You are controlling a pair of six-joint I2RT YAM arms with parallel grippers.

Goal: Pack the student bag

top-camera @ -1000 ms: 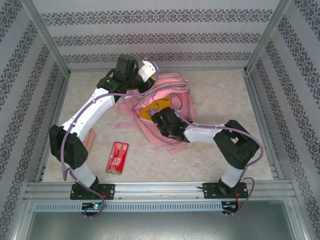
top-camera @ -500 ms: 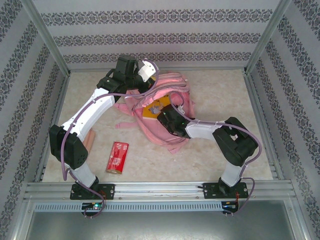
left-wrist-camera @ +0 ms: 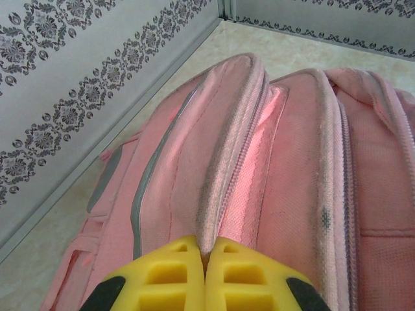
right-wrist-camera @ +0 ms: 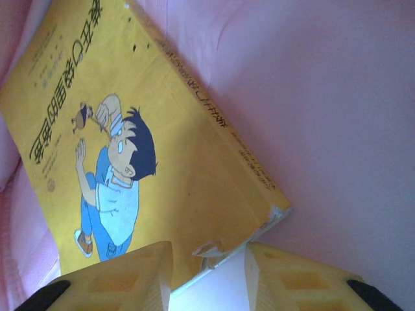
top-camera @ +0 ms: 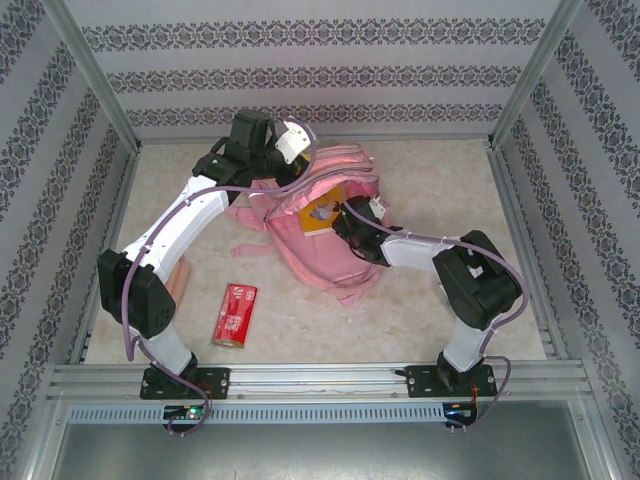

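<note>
Pinching the top of the student bag (top-camera: 312, 258), the left gripper (left-wrist-camera: 206, 259) has its yellow fingertips (left-wrist-camera: 170, 269) pressed together on a fold of pink fabric beside the zip line; no gap shows between them in the left wrist view.

Student bag: lies on the pale table (top-camera: 440, 180), towards the far middle, between the two arms. Main compartment is open at the top. Grey strips run down the pink panels (left-wrist-camera: 139, 194).

From overhead, the left gripper (top-camera: 298, 160) sits at the bag's far upper edge, with the arm reaching over from the left side.

Right gripper (top-camera: 347, 217) is at the bag's opening. In the right wrist view the right gripper (right-wrist-camera: 209, 275) is part open at the lower edge of the yellow book (right-wrist-camera: 130, 129), the cover facing the camera, with pale bag lining showing between the fingers: not clamped on the book. Cover shows a cartoon boy and printed characters. Pink lining surrounds the book. From overhead, the yellow book (top-camera: 322, 212) is partly inside the opening, cover visible.

Red packet (top-camera: 233, 313) lies flat on the table near the left arm, well apart from the bag.
</note>
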